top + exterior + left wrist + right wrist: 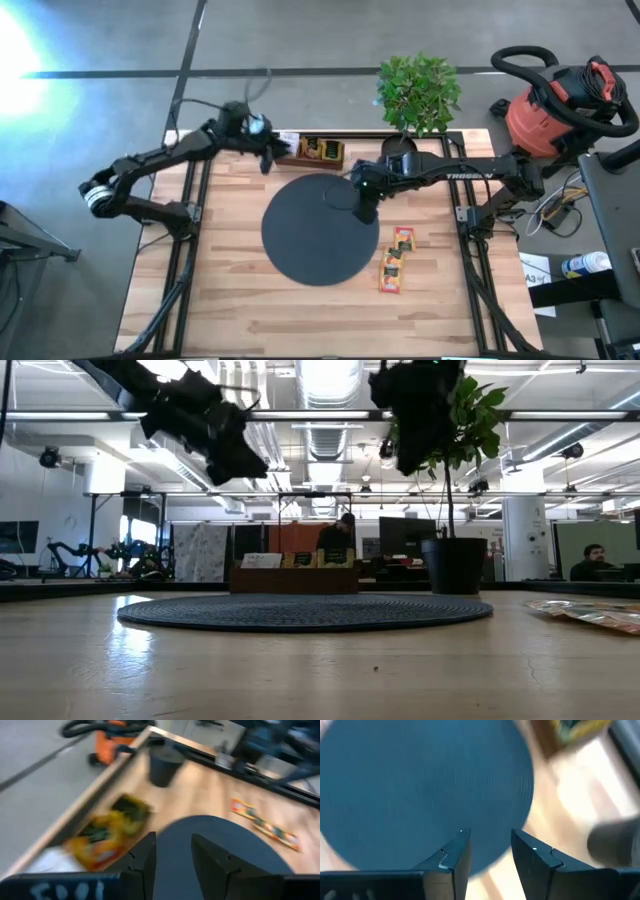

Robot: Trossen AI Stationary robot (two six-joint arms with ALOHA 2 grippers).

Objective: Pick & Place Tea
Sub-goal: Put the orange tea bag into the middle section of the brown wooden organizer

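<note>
While both arms hang above the light wooden plank bench (pixel 230 300), neither gripper carries anything.

Left gripper (pixel 268 160): raised over the far left part of the bench, just beside the small brown wooden compartment box (pixel 318 152). In its wrist view the two dark fingers (pixel 145 857) stand slightly apart with an empty gap between them. That view looks down on the box's yellow and orange contents, blurred, and on the near rim of the large round black woven mat (pixel 320 228).

Right gripper (pixel 365 212): above the right edge of the black mat, arm reaching in from the right side. In its wrist view the fingers (pixel 456 851) are likewise parted, nothing between them, with the mat surface below.

Tea: a short row of small flat orange-and-yellow paper tea sachets (pixel 395 262) lies on bare wood just off the mat's right rim, lined up roughly front to back. In the low view they show as a flat strip at the right edge (pixel 590 614). They are clear of both grippers. More packets sit upright in the compartment box at the far side of the mat (pixel 295 572).

Other items: a green leafy plant in a dark pot (pixel 412 100) at the far edge of the bench; a red shop vacuum (pixel 550 110) on the floor beyond the right corner. People are seated in the room behind.
</note>
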